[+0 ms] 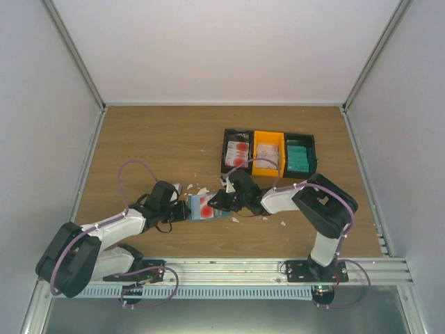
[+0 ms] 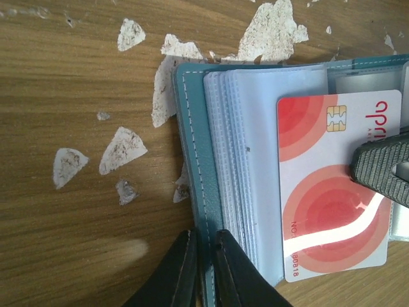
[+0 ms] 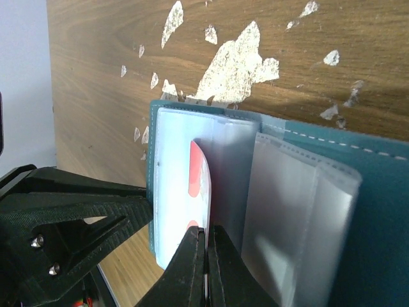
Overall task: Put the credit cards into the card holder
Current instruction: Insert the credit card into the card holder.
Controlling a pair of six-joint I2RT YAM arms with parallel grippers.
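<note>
While one white plastic card with red concentric blotches (image 2: 326, 211) is at the open teal-blue stitched card holder (image 2: 192, 141), the task looks barely begun, as I judge it. The card holder lies spread open on the brown wood-grain counter (image 1: 153, 139), between the two arms and near the black-and-orange three-compartment tray (image 1: 300, 136). That tray holds the rest: a stack of red-blotched white cards (image 1: 238, 153) in its left bin, pale whitish cards (image 1: 268, 154) in the orange middle bin, and teal green cards (image 1: 299, 158) in the right bin. Most of the work is therefore left.

The right jaws are closed on one long edge of the card. From the left wrist the card lies flat across the clear plastic sleeves (image 2: 246, 160). From the right wrist it stands between a frosted page and a clear one. Whether its far edge is inside a pocket I cannot tell, so I count it as not yet seated. The left jaws stand almost together with the cover's near edge between them, which reads as a pinch that steadies the card holder.

The card holder has pale stitching along its cover and a thick fan of see-through sleeves, and those that show are empty. The card carries a gold chip, red lettering, a white curved stripe and a printed number along one edge. Irregular white scraps (image 2: 121, 148) lie scattered on the counter beside the cover.
</note>
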